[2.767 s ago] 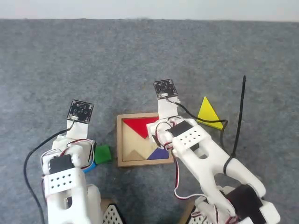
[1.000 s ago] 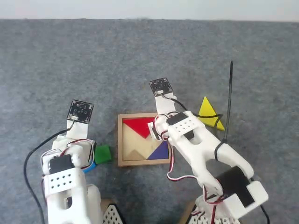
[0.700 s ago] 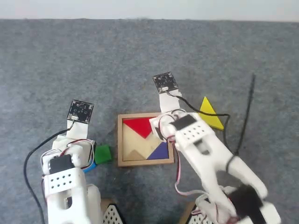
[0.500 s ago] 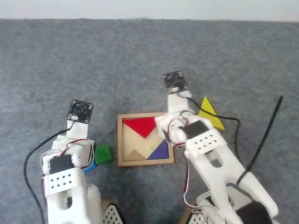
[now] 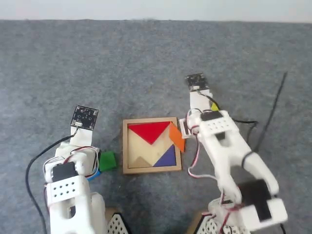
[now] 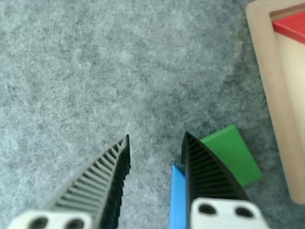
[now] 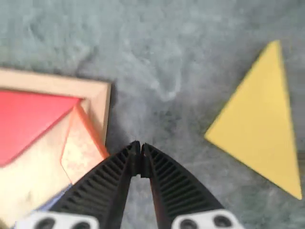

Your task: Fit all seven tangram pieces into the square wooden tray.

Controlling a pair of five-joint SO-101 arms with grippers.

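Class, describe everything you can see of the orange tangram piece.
The orange piece is a flat, four-sided slab, seemingly painted wood. It is not seated: it lies tilted across the right rim of the wooden tray, one end inside beside the red triangle, the other over the rim. The right gripper, shut, sits close beside it, holding nothing.

The tray (image 5: 125, 146) is pale bare wood, with a red triangle (image 5: 148, 130), an orange piece (image 5: 176, 136) and a purple triangle (image 5: 168, 157). The yellow triangle (image 7: 259, 124), green piece (image 5: 107, 160) and blue piece (image 6: 177, 198) are plain flat colours on mottled grey cloth (image 5: 122, 68). The left gripper (image 6: 155, 143) and right gripper (image 7: 138, 145) are black and ribbed.
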